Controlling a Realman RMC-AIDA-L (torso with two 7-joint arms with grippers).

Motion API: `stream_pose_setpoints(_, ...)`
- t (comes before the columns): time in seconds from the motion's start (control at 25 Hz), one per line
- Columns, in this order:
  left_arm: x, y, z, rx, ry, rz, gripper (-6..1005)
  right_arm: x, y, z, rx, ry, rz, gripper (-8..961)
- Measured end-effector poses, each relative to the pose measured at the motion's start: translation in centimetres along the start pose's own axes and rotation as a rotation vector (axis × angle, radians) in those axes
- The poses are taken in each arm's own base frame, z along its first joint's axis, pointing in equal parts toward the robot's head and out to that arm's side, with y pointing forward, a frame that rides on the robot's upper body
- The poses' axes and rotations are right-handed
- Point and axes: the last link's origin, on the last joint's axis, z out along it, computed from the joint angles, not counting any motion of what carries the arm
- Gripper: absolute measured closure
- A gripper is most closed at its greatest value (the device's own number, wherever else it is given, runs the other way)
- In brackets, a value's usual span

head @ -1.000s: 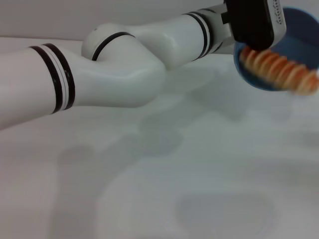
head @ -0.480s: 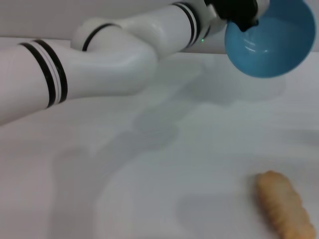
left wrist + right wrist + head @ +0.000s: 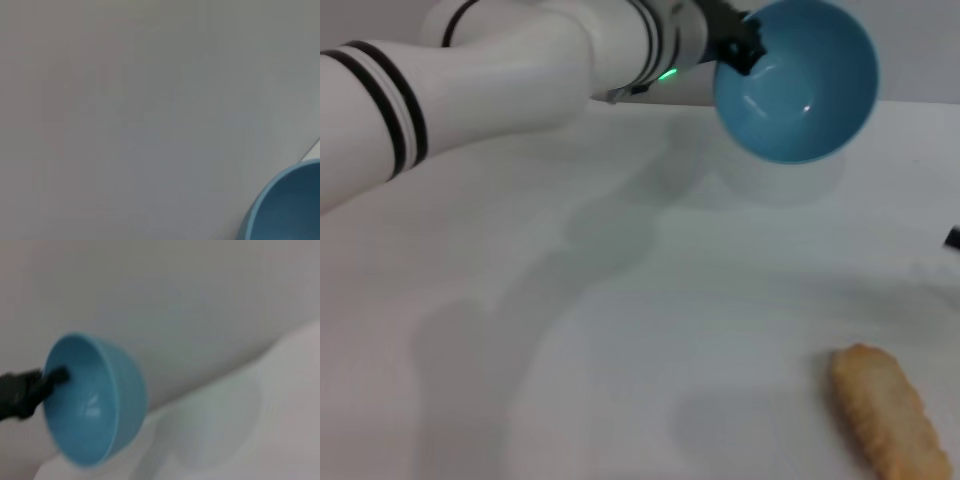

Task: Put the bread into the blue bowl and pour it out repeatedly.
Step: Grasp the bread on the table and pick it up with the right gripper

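Left end effector [image 3: 738, 42] grips the tipped blue bowl [image 3: 798, 82] by its rim; it should level the bowl, then set it down left of the bread [image 3: 891, 411] on the surface [image 3: 620, 330].

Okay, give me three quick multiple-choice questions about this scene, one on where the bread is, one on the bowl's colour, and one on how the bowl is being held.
1. Where is the bread?
A. Inside the bowl
B. Lying on the white table, near the robot
C. Held in the right gripper

2. What colour is the bowl?
A. Light blue
B. Red
C. Green

3. What state is the bowl in?
A. Standing upright on the table
B. Lifted off the table and tipped on its side, empty
C. Upside down over the bread

Answers:
1. B: the bread lies on the white table, well apart from the bowl.
2. A: the blue bowl is plain light blue inside and out.
3. B: the left gripper pinches its rim, the bowl hangs above its shadow, and the open mouth shows nothing inside.
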Motion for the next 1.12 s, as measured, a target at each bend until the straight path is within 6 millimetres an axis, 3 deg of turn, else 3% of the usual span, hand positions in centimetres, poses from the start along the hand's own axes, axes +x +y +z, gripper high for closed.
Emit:
stream_pose_setpoints(0.36, -2.1, -0.3, -0.4, 0.007, -0.031, -0.06, 1000, 0.8, 0.9, 1.6, 0.059, 0.356, 0.082, 349)
stream_pose_setpoints(0.88, -2.6, 0.4, -0.5, -0.004, -0.03, -0.074, 1000, 3.9, 1.7, 3.4, 0.072, 0.563, 0.129, 350)
stream_pose_setpoints(1.12, -2.6, 0.3, -0.5, -0.003, -0.03, -0.079, 999, 3.8, 1.6, 3.4, 0.136, 0.641, 0.146, 350)
